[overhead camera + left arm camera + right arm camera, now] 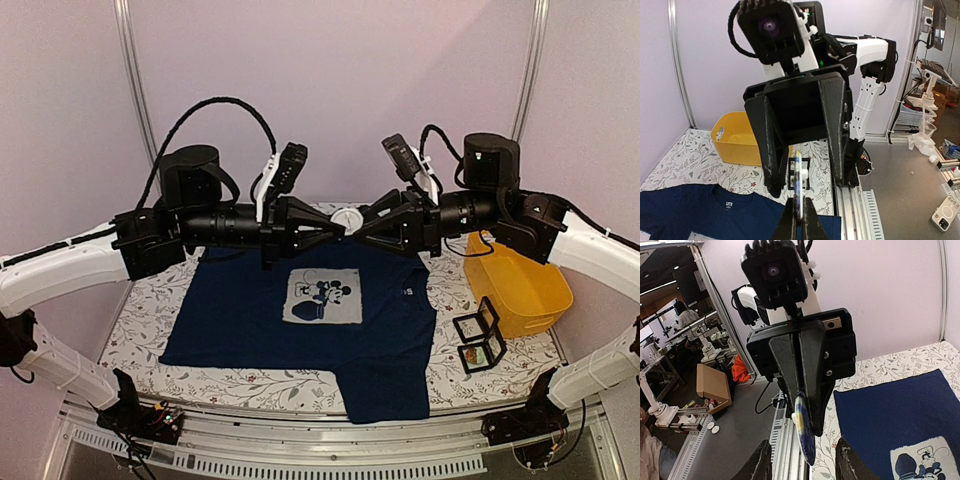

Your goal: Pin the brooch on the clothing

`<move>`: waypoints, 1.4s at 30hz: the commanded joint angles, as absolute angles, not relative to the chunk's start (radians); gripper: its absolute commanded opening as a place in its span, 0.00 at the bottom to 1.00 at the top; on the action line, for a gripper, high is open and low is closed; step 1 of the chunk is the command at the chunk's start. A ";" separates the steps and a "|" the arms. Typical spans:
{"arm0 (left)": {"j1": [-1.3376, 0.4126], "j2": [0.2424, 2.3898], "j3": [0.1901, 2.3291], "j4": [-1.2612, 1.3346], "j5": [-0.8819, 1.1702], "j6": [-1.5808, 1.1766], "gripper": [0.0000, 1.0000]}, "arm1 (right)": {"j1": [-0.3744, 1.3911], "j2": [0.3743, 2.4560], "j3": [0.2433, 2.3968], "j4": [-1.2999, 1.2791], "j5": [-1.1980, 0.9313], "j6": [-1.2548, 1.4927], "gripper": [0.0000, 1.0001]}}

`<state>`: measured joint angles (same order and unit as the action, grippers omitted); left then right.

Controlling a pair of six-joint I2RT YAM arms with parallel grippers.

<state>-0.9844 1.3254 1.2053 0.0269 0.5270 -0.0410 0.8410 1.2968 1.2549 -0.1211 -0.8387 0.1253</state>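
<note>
The navy T-shirt (pixel 300 320) lies flat on the table, its pale mouse print (pixel 322 298) facing up. Both arms meet in mid-air above the shirt's body. The brooch (pixel 347 217) is a round disc with a white back and a blue and yellow face. My left gripper (pixel 340 226) is shut on its edge, and it stands edge-on as the brooch (pixel 799 182) above the left gripper (pixel 800 212). My right gripper (pixel 805 462) is open, its fingers (pixel 762 460) spread on either side of the brooch (pixel 805 432) without touching it.
A yellow bin (pixel 520 285) stands on the floral table cover at the right. A small black open box sits beside it. The shirt's lower right corner hangs over the table's near edge (pixel 390 405).
</note>
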 commanded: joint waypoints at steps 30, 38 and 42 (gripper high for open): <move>-1.112 1.326 1.184 -0.086 0.436 0.211 0.00 | 0.848 1.393 1.284 -0.158 -0.700 0.258 0.09; -1.110 1.305 1.184 -0.092 0.253 0.199 0.00 | 0.852 1.348 1.264 -0.277 -0.810 0.093 0.52; -1.104 1.296 1.181 -0.104 0.227 0.198 0.00 | 0.852 1.290 1.243 -0.348 -0.844 -0.037 0.65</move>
<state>-1.0943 1.3132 1.1847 -0.0925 0.2733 0.1818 0.8528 1.3602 1.2514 -0.2600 -0.8207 0.1055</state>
